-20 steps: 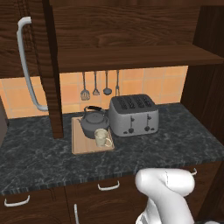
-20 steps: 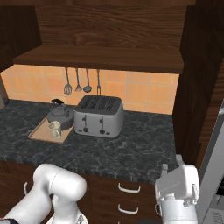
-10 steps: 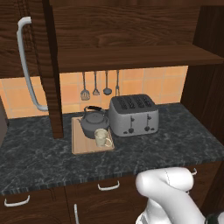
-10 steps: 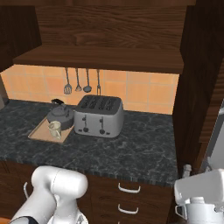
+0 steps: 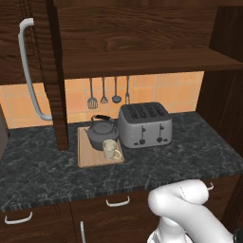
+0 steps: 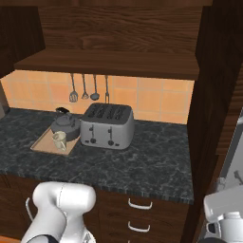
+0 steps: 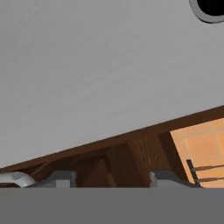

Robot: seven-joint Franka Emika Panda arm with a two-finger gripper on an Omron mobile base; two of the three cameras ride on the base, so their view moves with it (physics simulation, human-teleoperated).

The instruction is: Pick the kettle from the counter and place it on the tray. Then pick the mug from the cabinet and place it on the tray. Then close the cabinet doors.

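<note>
While the kettle (image 5: 101,133) and mug (image 5: 110,149) sat on the tray (image 5: 86,159), toaster (image 5: 144,124) at three o'clock, the arm had swung low right. Pincer (image 7: 109,178) looked half-wide, holding nothing; doors came next.

The dark marbled table (image 5: 156,166) carries a light wooden tray (image 5: 88,159) and, just beside it, a silver four-slot toaster (image 5: 144,125). On the tray stand the dark kettle (image 5: 100,134) and, close in front of it, the cream mug (image 5: 110,149).
</note>
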